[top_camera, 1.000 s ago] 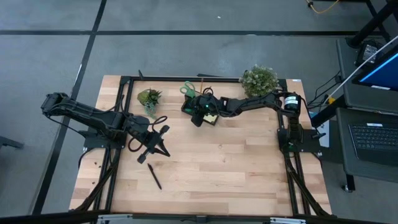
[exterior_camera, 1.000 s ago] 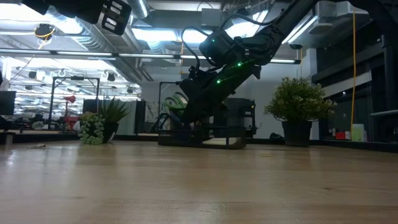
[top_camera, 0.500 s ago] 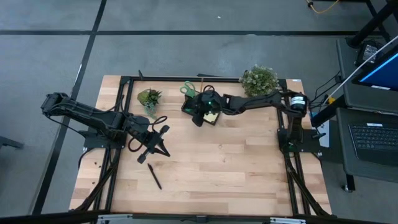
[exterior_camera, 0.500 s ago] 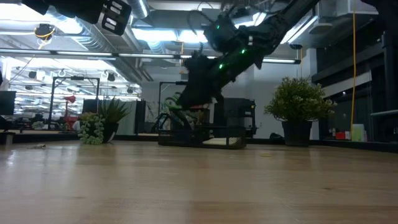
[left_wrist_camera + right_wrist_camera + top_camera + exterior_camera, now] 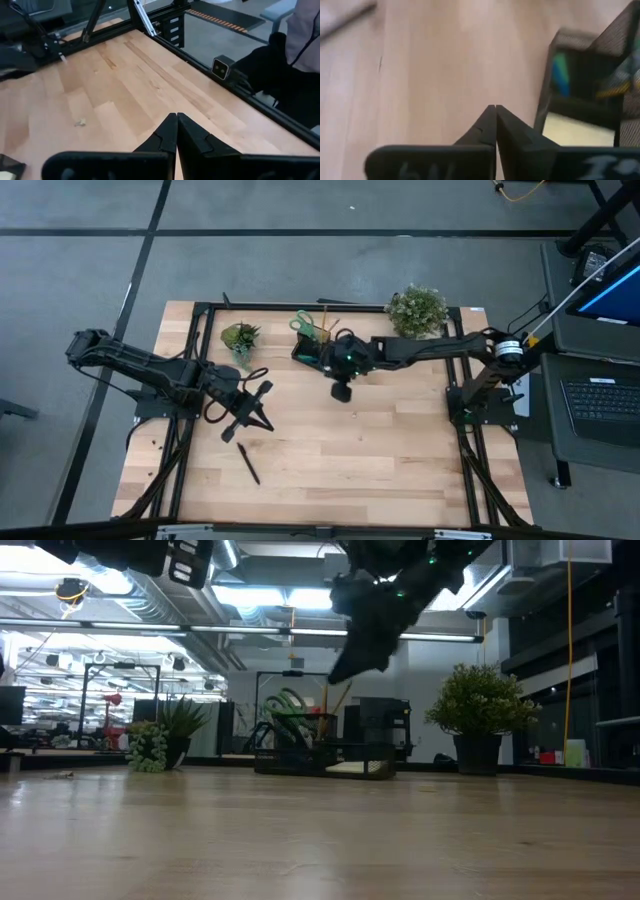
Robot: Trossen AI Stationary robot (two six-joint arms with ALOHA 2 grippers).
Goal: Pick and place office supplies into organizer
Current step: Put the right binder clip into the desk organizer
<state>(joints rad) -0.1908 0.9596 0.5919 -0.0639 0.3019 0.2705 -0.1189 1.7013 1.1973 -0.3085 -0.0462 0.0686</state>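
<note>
Left pincer point(image 5: 255, 408) over left-centre of surface point(image 5: 380, 450), fingers pressed together, holding nothing. Black pen point(image 5: 248, 463) flat on surface just in front of it, long axis diagonal, far end toward left pincer. Small plant point(image 5: 240, 337) at back left. Organizer point(image 5: 318, 350) back centre; green-handled scissors point(image 5: 303, 324) upright in cup, handles up. Right pincer point(image 5: 341, 390) raised just in front of organizer, fingers closed, empty. Bigger plant point(image 5: 417, 309) back right.

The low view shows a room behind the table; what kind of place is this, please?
Probably a robotics lab or workshop in an open industrial hall: exposed ceiling ducts and long strip lights overhead, more black metal frame rigs standing far behind the light wooden table.
</note>
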